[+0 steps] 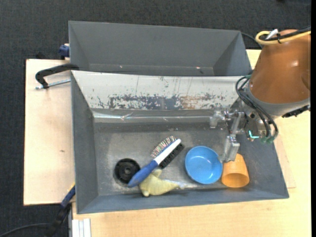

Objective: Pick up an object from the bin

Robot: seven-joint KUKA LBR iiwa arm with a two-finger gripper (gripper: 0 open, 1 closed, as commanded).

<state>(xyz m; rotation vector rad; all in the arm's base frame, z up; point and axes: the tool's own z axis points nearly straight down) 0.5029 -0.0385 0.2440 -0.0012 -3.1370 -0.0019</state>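
Note:
My gripper (230, 151) hangs at the right side of the bin, its tip right at the upper left rim of an orange cup (236, 174) that lies by the bin's right front wall. Whether it touches the cup I cannot tell. A round blue bowl (202, 165) sits just left of the cup, touching it, and lower left of the gripper.
A brush (159, 159) with a blue and white handle lies slanted in the middle of the floor. A black round disc (126, 169) lies at the front left. A pale yellow soft lump (156, 185) rests against the front wall. The orange-covered arm overhangs the right rim.

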